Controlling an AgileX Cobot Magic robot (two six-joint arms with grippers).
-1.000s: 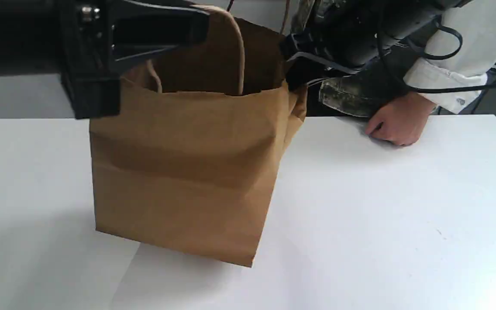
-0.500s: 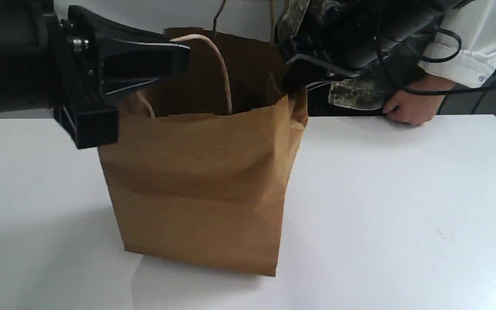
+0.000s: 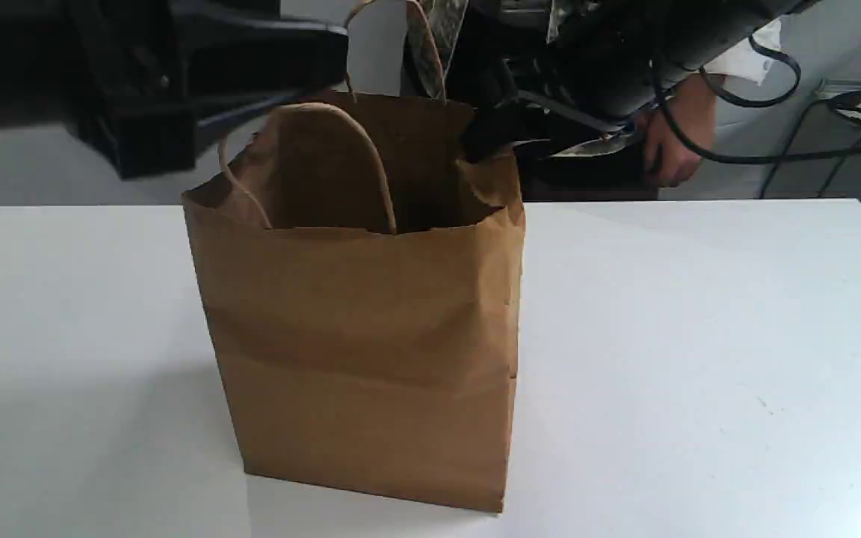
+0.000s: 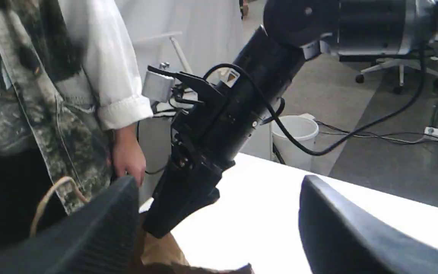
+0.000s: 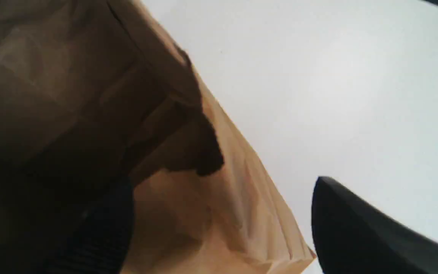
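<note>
A brown paper bag (image 3: 363,329) stands upright and open on the white table (image 3: 699,336), its near rope handle (image 3: 359,142) hanging free. My left gripper (image 3: 303,71) hovers open above the bag's left rim, touching nothing; the left wrist view shows its fingers (image 4: 101,236) wide apart over the table. My right gripper (image 3: 490,131) is at the bag's right rim. In the right wrist view the gripper (image 5: 222,186) is open and straddles the bag's side wall (image 5: 219,213), with one finger (image 5: 101,232) inside and the other outside.
A person in a white shirt (image 4: 105,68) stands behind the table, hand (image 3: 670,149) hanging down beside my right arm (image 4: 234,114). Black cables (image 3: 812,142) hang at the back right. A white bucket (image 4: 297,131) sits on the floor beyond the table.
The bag went from tilted to upright and shifted right. Its handle slipped off my left gripper, which rose. The person's hand lifted off the table.
</note>
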